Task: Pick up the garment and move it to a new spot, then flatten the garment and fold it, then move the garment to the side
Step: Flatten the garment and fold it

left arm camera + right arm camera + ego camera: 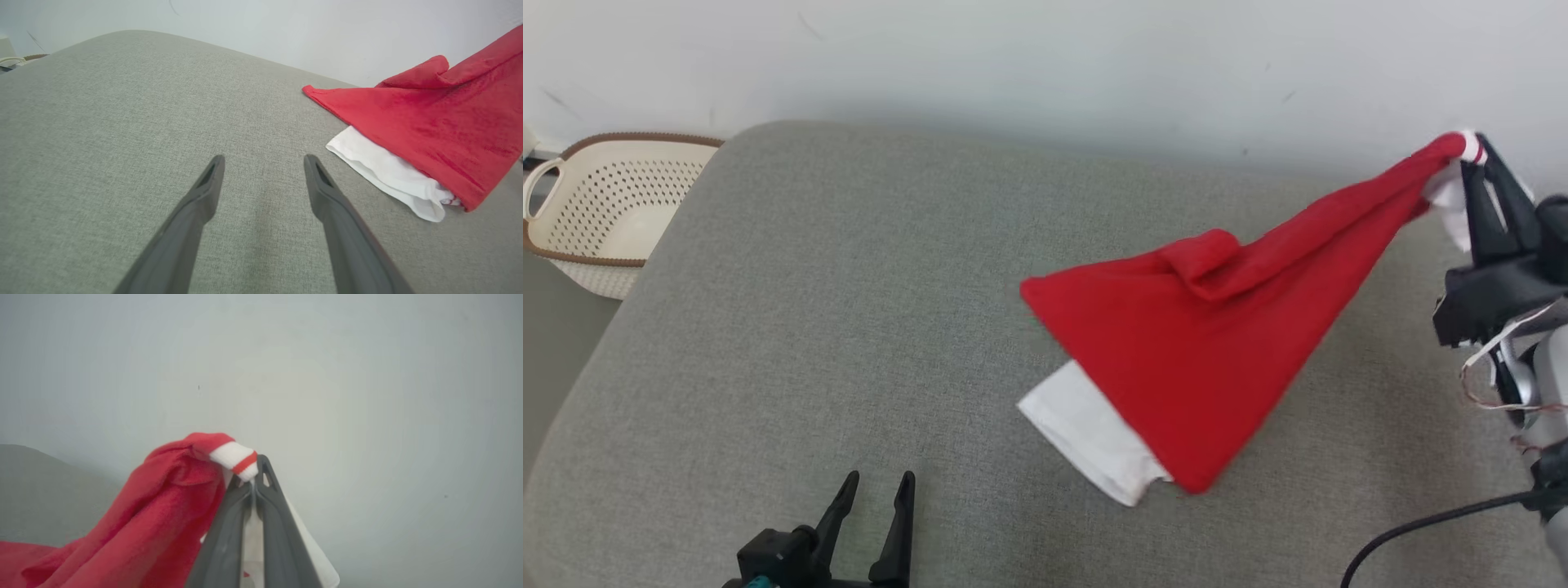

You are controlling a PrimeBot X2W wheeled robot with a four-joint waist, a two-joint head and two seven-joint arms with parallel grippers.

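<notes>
At the cushion (809, 327) edge, right claw (1476, 149) high, tight on the garment (1192, 359) cuff; left claw (880, 482) low, agape.

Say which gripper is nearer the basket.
Left. The left gripper is below and right of the basket in the head view; the right gripper, shut on the garment, is far to its right.

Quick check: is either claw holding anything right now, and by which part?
The right claw is shut on the red garment, pinching its striped cuff, with that end raised off the grey cushion. The left claw is open and holds nothing.
</notes>
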